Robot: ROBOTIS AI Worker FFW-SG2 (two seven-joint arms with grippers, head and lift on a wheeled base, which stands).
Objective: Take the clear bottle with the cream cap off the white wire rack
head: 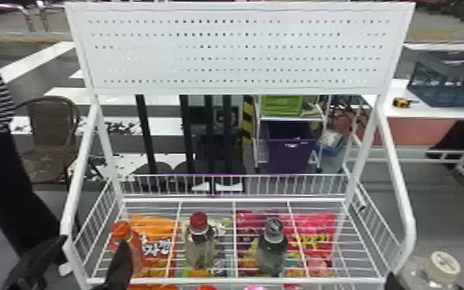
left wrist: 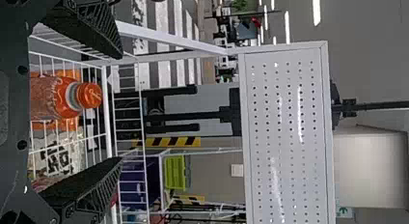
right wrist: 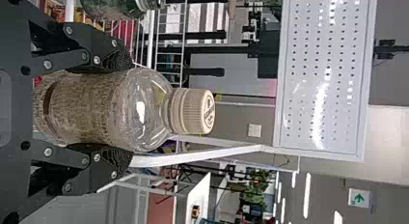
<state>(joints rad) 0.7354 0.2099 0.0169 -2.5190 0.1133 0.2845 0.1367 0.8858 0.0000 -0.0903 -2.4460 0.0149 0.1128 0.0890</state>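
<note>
The right hand [head: 390, 280] holds the cream-capped bottle [head: 416, 273], its fingers closed on both sides of the body, beyond the rack's [head: 219, 280] right front corner. The left hand [head: 93, 243], fingers wide apart, is at the left front corner, near the orange bottle [head: 137, 256]. A red-capped bottle [head: 200, 250] stands on the rack.

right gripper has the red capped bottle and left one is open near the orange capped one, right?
Wrong cap: the right wrist view shows the right gripper holding the cream-capped bottle. The left gripper is open near the orange-capped bottle.
</note>
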